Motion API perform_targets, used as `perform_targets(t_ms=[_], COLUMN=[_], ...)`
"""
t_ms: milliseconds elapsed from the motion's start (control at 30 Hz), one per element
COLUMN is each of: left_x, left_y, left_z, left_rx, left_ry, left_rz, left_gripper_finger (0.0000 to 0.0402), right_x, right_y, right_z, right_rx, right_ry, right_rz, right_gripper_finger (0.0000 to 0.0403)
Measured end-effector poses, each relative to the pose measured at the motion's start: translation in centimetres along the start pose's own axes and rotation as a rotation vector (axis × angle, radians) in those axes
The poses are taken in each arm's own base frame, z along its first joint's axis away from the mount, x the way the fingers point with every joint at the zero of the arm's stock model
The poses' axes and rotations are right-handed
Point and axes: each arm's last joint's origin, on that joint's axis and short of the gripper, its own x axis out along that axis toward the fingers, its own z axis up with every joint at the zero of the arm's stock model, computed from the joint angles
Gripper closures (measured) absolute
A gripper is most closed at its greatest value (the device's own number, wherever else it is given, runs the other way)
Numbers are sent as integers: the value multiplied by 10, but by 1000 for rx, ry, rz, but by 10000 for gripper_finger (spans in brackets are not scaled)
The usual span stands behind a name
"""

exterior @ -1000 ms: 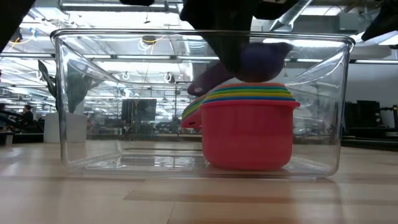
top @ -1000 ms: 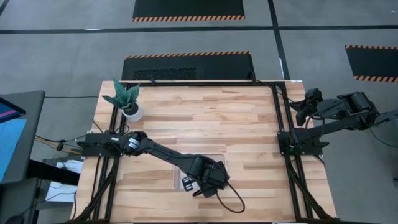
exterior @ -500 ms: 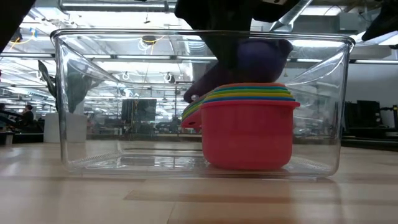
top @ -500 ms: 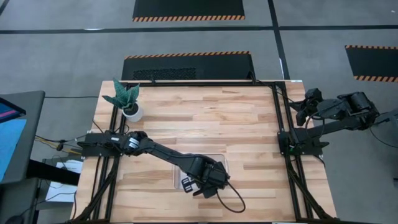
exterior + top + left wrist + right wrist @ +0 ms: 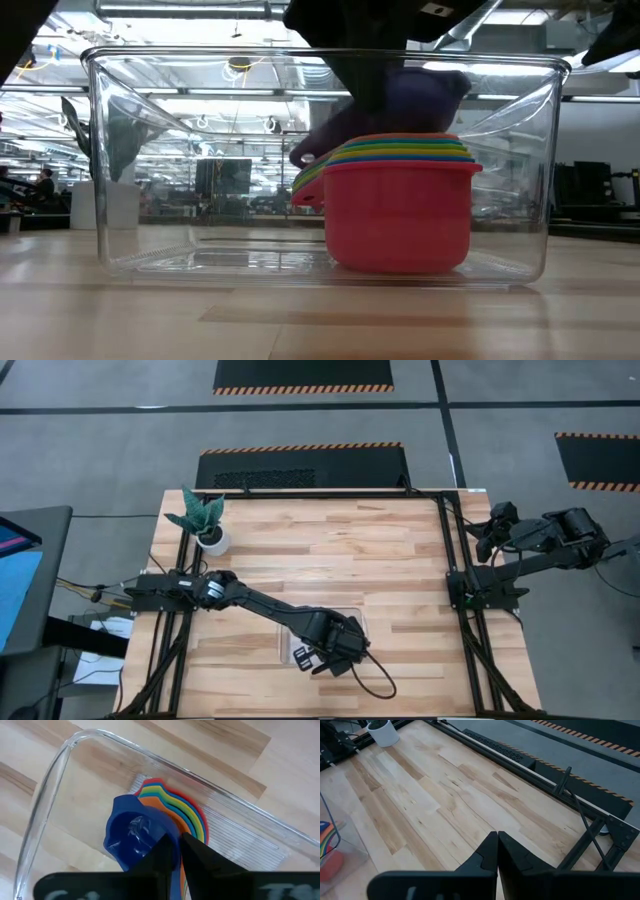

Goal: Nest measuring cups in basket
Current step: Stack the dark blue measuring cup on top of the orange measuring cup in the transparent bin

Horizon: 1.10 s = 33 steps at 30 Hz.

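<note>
Where the high view reaches its lower middle, dark left arm stretched diagonally from the left edge of the pale wooden desk (image 5: 330, 550), elbow low, wrist bent down over the small clear plastic rectangular basket (image 5: 349, 622). Left gripper (image 5: 178, 851) poised above that tub, fingers (image 5: 162, 851) pinched onto the handle of the navy plastic measuring cup (image 5: 135, 837). Navy cup tilted, bowl open toward the wrist camera, sitting at the top of the nested stack of coloured measuring cups (image 5: 400, 205) but not fully sunk in; seen from the low view as a dark bluish shape (image 5: 410, 100) just over the stack's rims, right of frame centre. Largest red plastic cup (image 5: 398, 220) outermost, resting on the basket floor toward the right half of the tub, with orange, yellow, green and blue rims layered inside. Handles fanned together, pointing toward the left of the low view.

Far right of the high view, dark right arm folded back beyond the desk's edge, well apart from the basket. Right gripper (image 5: 497, 851) hanging over bare wood, fingers pressed together with nothing between them.

Upper left of the high view, small white pot with a green leafy plant (image 5: 208, 532) standing near the desk corner.
</note>
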Motion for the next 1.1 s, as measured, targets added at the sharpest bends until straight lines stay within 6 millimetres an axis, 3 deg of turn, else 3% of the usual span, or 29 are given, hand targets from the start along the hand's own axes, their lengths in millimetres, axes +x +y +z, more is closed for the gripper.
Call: perform_targets(t_ms=[400,867,1100], left_x=[0,0,-4], left_y=[3,4,-2], left_z=[-3,-8,-14], left_rx=[-8,-167,-405], left_ry=[6,33,101], left_rz=[4,-15,-57], left_gripper_finger=[371,300,307], right_x=[0,0,0], right_y=[-2,-3,-3], right_z=[-2,-3,-3], right_rx=[-15,-26,-26], right_ry=[14,25,26], right_rz=[-13,-23,-23], right_gripper_finger=[377,377,377])
